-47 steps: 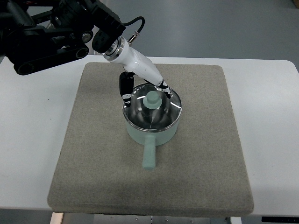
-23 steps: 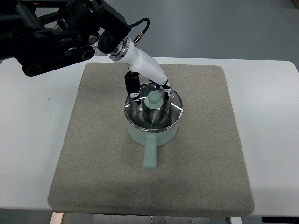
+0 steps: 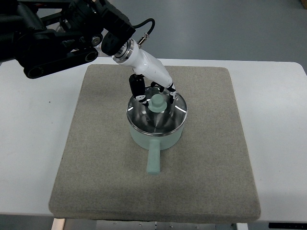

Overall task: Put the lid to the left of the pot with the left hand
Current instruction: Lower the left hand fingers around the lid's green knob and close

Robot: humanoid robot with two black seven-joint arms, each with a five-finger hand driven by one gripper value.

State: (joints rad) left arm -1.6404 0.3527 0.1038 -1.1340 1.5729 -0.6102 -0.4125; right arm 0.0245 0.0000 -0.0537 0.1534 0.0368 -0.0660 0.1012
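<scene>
Change: we are seeing the left hand (image 3: 152,94) closing in on the lid (image 3: 157,113) compared with a second ago; the dark thumb, which was hanging outside the rim at the lid's left edge, is now sitting over the glass just beside the knob (image 3: 158,102).
Meaning for the task: we are judging this as the reach ending and the grasp about to form; the lid is not yet lifted.
Fingers: we are finding them spread around the knob, thumb on its left and the others on its far right side, not clamped on it; whether any pad is touching it we cannot tell.
Lid location: we are seeing it seated on the pot (image 3: 157,136), near the middle of the mat (image 3: 96,158).
Target spot: we are reading the bare mat to the left of the pot as the place where the lid should go.
Right hand: we are not seeing it anywhere in the top view.
Lid material: we are looking at a round, clear, shiny glass dome with a metal band and a pale green, mushroom-shaped knob.
Pot material: we are seeing a smooth mint-green body with a straight stubby handle (image 3: 153,158) pointing toward the near edge.
Mat texture: we are seeing a coarse, felt-like grey-beige square on a smooth white table (image 3: 278,120).
</scene>
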